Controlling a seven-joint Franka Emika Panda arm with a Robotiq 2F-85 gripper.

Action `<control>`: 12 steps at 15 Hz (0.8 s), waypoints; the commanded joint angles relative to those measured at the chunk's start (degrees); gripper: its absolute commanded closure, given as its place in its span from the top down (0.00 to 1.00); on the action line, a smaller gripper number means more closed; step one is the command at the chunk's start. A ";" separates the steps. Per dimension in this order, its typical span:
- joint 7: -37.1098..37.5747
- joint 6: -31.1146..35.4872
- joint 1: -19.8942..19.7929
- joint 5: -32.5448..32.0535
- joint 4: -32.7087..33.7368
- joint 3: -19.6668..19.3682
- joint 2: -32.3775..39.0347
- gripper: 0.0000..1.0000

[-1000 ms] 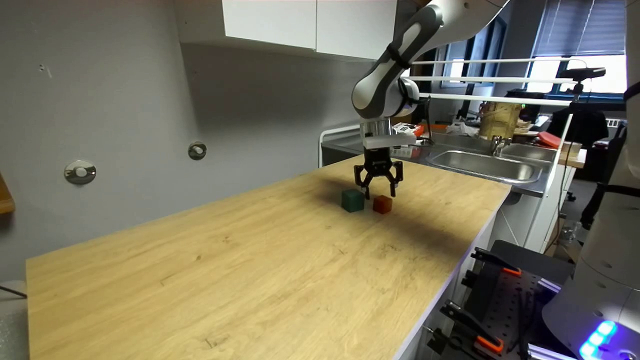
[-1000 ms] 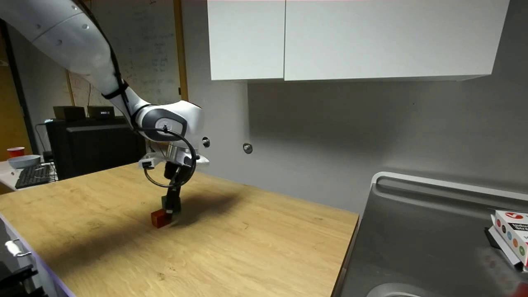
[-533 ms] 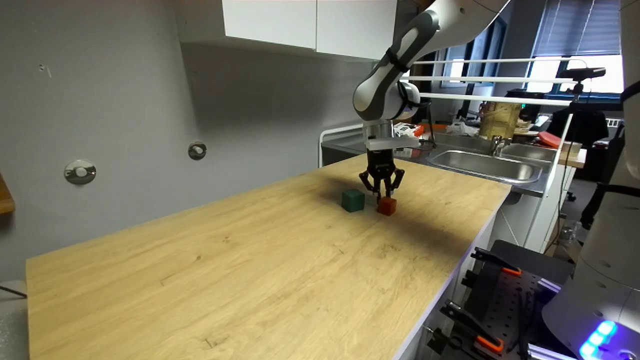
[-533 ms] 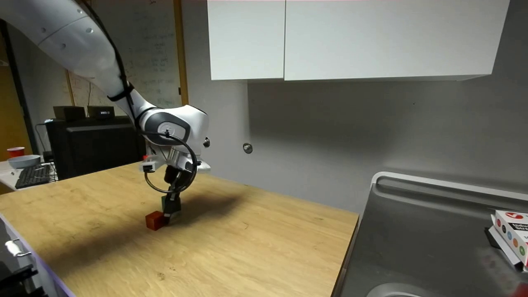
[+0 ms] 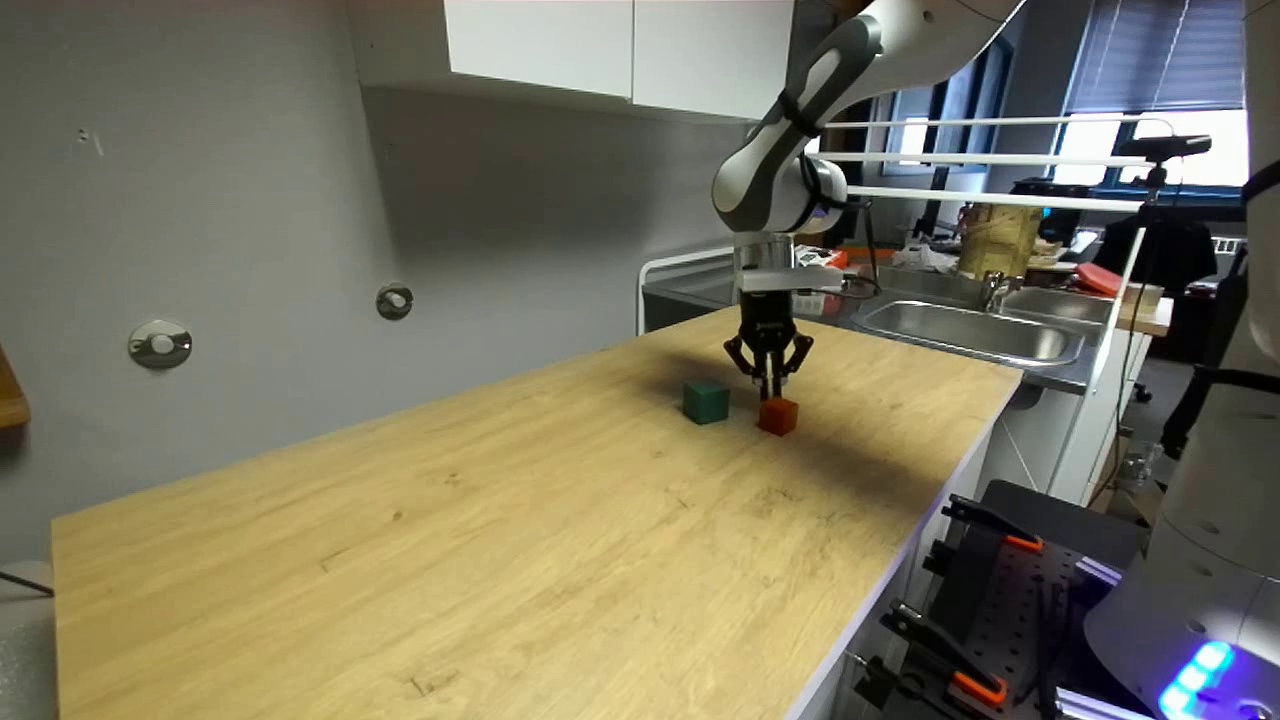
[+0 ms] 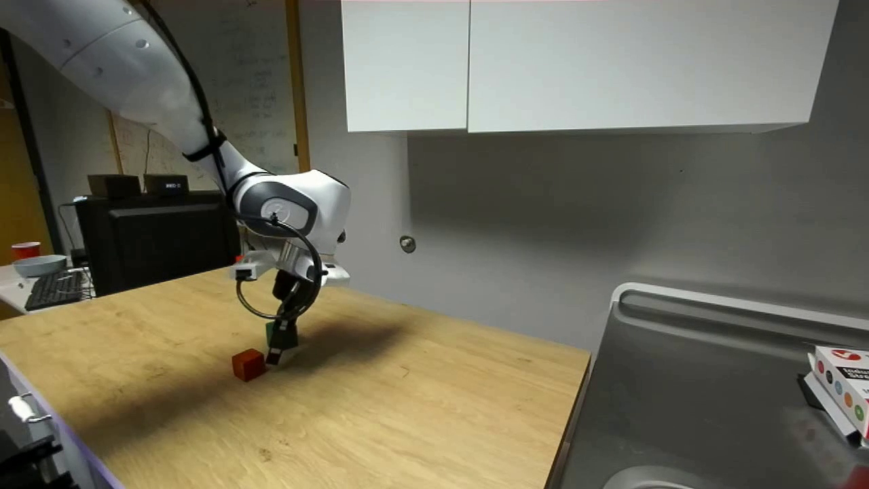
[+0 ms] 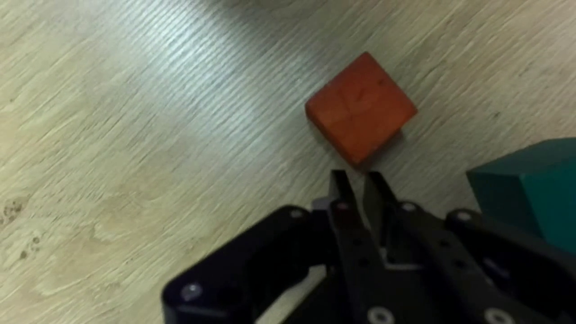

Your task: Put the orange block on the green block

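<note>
The orange block rests flat on the counter in both exterior views; in the wrist view the orange block lies just past the fingertips, one corner turned towards them. To its left in an exterior view sits the green block, apart from it. My gripper partly covers the green block in an exterior view, and the picture's right edge cuts off the green block in the wrist view. My gripper points down behind the orange block, its fingers a narrow gap apart with nothing between them. Whether the tips touch the block I cannot tell.
Both blocks stand on a wooden counter, backed by a grey wall. White cabinets hang above. Beyond the counter's end are a metal worktop with a box on it and a sink.
The fingers have come from wide apart to nearly together. The orange block has slid away from the green block, towards the counter's front edge, ungripped. The gripper has shifted slightly the same way.
</note>
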 commanded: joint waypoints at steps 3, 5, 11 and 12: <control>4.18 -0.59 0.48 4.99 -2.38 -0.42 -4.47 0.62; 6.30 -0.13 0.87 6.45 -3.39 -0.29 -5.10 0.77; 11.45 2.32 2.15 7.70 -7.77 -0.27 -5.95 1.00; 11.93 2.66 2.18 7.94 -8.35 -0.28 -5.82 1.00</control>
